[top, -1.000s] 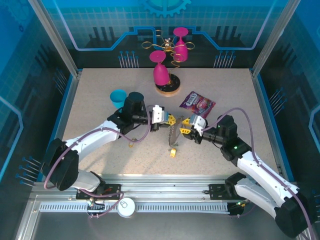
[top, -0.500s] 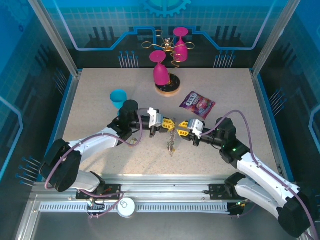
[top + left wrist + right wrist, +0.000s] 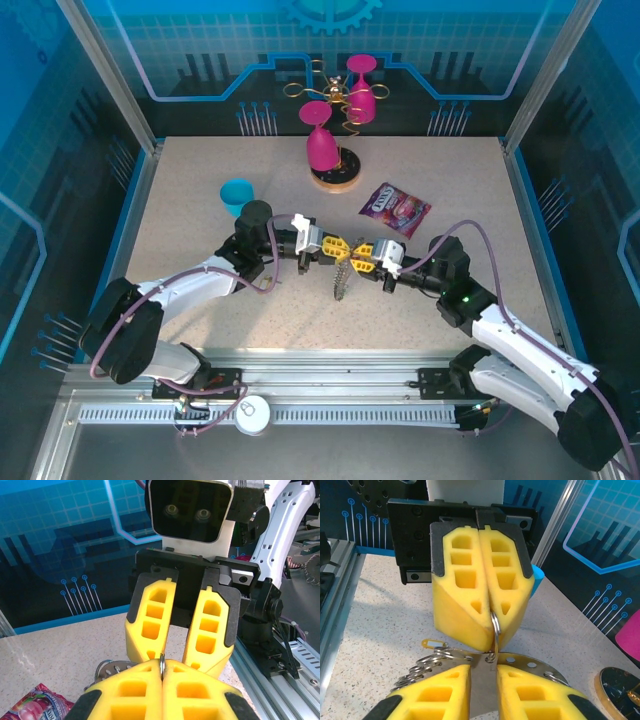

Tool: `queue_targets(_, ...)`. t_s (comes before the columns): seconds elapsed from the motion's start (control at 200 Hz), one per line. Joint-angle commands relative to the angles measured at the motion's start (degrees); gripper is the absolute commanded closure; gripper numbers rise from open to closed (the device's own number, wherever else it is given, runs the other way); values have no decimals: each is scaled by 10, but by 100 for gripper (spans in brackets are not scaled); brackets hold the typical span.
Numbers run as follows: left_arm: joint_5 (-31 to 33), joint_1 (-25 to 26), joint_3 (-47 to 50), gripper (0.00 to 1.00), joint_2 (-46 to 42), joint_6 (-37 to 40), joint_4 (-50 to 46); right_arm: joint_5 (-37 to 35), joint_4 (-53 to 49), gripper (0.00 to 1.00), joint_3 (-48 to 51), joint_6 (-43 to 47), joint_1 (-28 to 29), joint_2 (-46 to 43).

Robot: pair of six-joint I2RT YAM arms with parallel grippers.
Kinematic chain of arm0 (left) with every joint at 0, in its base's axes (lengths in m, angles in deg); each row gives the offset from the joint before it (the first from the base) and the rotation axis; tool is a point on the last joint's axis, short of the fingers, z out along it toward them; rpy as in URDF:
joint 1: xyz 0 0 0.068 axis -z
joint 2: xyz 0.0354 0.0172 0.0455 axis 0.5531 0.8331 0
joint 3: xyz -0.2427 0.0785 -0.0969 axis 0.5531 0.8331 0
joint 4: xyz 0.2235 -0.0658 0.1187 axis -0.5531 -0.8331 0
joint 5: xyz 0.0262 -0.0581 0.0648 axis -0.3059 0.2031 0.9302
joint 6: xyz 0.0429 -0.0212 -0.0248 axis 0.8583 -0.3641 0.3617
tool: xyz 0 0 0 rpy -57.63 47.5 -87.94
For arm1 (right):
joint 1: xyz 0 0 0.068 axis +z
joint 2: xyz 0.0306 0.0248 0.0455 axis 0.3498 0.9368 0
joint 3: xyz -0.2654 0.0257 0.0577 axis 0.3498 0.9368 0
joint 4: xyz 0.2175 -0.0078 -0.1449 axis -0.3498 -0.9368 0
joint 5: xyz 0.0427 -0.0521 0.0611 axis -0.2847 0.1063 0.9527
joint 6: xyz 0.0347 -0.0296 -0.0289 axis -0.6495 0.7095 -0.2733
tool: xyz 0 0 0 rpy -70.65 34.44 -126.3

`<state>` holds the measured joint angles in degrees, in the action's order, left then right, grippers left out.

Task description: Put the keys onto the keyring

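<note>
top external: high behind the arm bases, looking down over the whole table (image 3: 200,190) | left wrist: very close, facing along its own yellow fingers (image 3: 125,695) at the right gripper (image 3: 177,657) | right wrist: very close, facing the left gripper (image 3: 487,622) | shared: both grippers meeting at mid-table

right claw (image 3: 357,259) narrowed, moved up to left claw (image 3: 341,247)
</note>
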<state>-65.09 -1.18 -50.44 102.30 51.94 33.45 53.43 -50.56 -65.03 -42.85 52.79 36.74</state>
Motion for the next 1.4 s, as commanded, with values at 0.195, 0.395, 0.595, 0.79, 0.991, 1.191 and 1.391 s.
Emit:
queue_targets(0.195,-36,0,5,100,1,3,26,4,36,79,-2,-10,10,-6)
queue_targets(0.395,-44,0,3,100,4,3,22,12,50,79,-2,-16,12,-2)
queue_targets(0.595,-51,0,0,100,7,-3,21,19,61,81,-4,-17,16,6)
queue_targets(0.79,-56,0,0,100,20,2,4,23,75,84,3,-20,18,13)
queue_targets(0.991,-46,0,5,100,37,14,-5,21,108,94,31,-29,18,34)
queue_targets(1.191,-29,0,22,100,41,21,-15,15,104,100,51,-24,18,47)
queue_targets(1.391,-10,0,35,93,30,42,-49,17,92,100,56,-18,18,47)
